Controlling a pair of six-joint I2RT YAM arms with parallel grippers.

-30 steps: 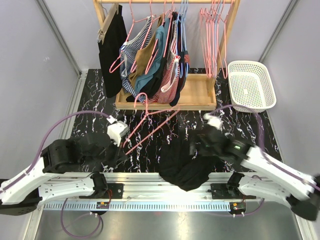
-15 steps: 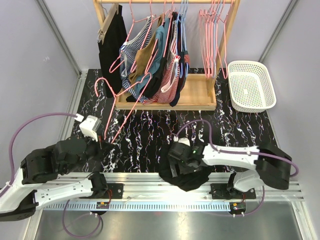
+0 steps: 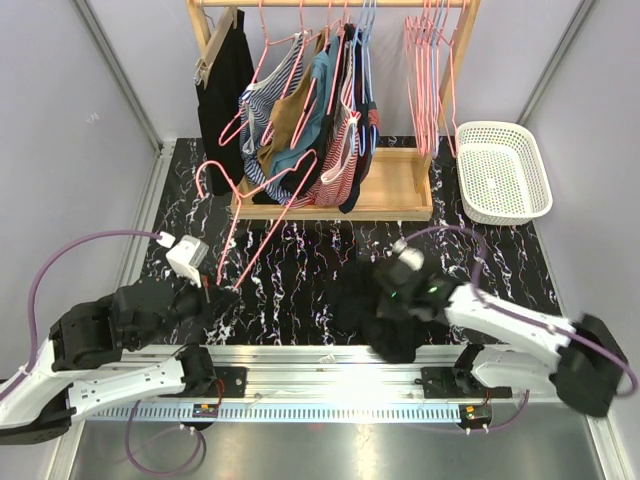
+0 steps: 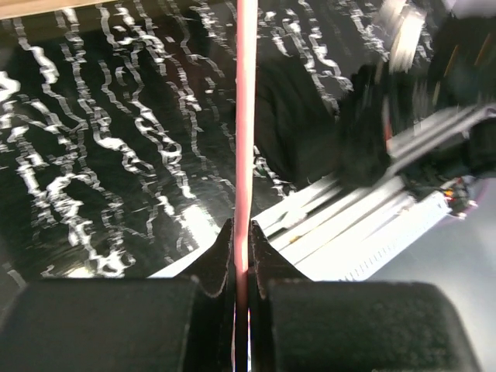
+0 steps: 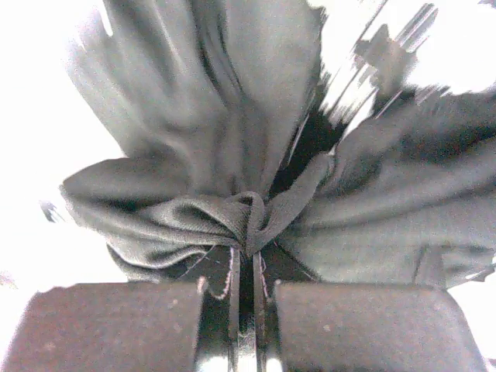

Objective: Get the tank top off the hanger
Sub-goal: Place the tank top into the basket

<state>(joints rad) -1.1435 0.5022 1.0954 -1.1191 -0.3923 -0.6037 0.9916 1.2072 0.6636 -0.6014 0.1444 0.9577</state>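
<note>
1. The left claw (image 4: 241, 240) is pressed fully together on the thin wire of a bare pink wire hanger (image 4: 245, 116). The claw is held at about 8 o'clock, high over the black white-veined marble-pattern bench (image 3: 290, 250).
2. From that grip the hanger slants away toward 12 o'clock, and its hook and shoulders end just in front of the wooden clothes rack (image 3: 395, 190).
3. The right claw (image 5: 249, 263) is closed tight, pinching a bunched fold of the black fabric tank top (image 3: 350, 305).
4. The tank top lies crumpled at about 5 o'clock on the bench, by the front metal rail. It is off the hanger and well apart from it.
5. In the right wrist view the cloth spreads in loose folds to either side of the pinch.
6. The rack stands at 12 o'clock, carrying a row of striped, blue, brown and black garments (image 3: 300, 110) on pink hangers. A cluster of empty pink hangers (image 3: 425, 70) hangs at its right end.
7. A white perforated plastic basket (image 3: 500, 175) sits at 2 o'clock, beside the rack's base.
</note>
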